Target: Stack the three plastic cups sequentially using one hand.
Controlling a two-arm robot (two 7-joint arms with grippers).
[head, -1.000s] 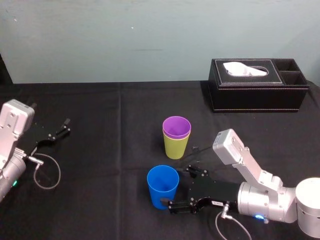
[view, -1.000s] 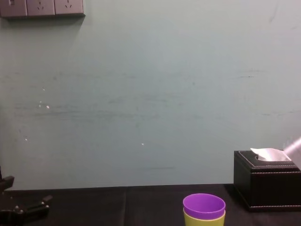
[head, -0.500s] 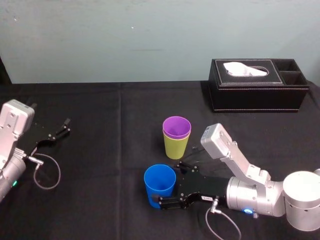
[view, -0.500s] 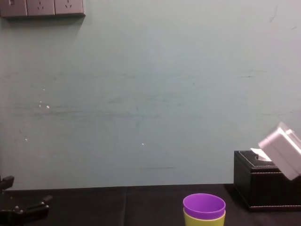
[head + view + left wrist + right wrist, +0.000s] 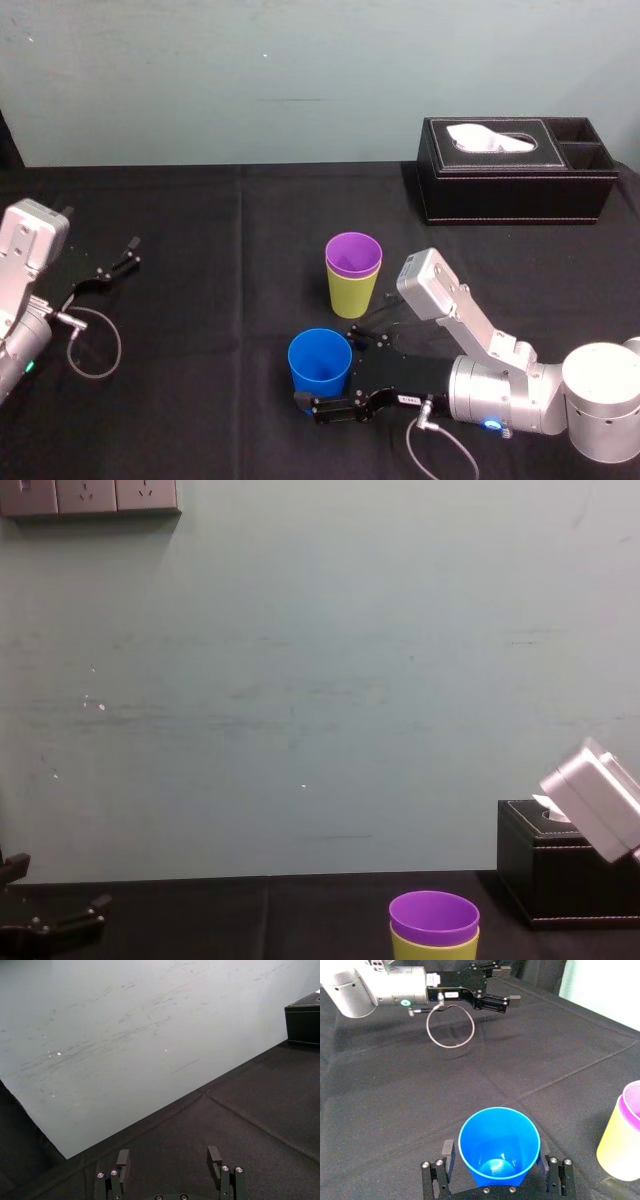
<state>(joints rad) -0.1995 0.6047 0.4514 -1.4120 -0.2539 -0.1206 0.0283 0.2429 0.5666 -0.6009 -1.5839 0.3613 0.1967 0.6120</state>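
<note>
- The right pincer (image 5: 328, 367) lies low over the desk (image 5: 200, 220) near its front edge, about midway along, reaching toward the left edge.
- Its fingers (image 5: 445, 1157) are spread, one on each side of the blue cup (image 5: 320, 358). The right wrist view shows a thin gap between each finger and the cup wall.
- The blue cup (image 5: 499, 1147) stands upright and mouth up on the black cloth, between those fingers.
- The purple cup (image 5: 353, 253) sits nested inside the yellow-green cup (image 5: 353, 293), with only its rim band showing above. This pair stands upright near the middle of the desk.
- The pair is just beyond the blue cup toward the far edge and a little toward the right edge. It stands apart from the cup and close beside the pincer's farther finger.
- In the chest view the purple rim (image 5: 434, 916) and the yellow-green rim (image 5: 434, 944) show low down, and a silver-grey block (image 5: 592, 802) of the right arm shows at the right.
- A black tissue box (image 5: 515, 170) sits at the far right corner with white tissue (image 5: 488, 138) sticking up from its slot, well apart from all three cups.
- The left pincer (image 5: 112, 262) rests near the left edge of the desk. Its fingers (image 5: 122, 1159) are spread and hold nothing.
- A loop of grey cable (image 5: 95, 345) hangs from the left arm onto the cloth.
- A pale green wall (image 5: 320, 680) rises behind the far edge, with sockets (image 5: 90, 495) high on its left.
</note>
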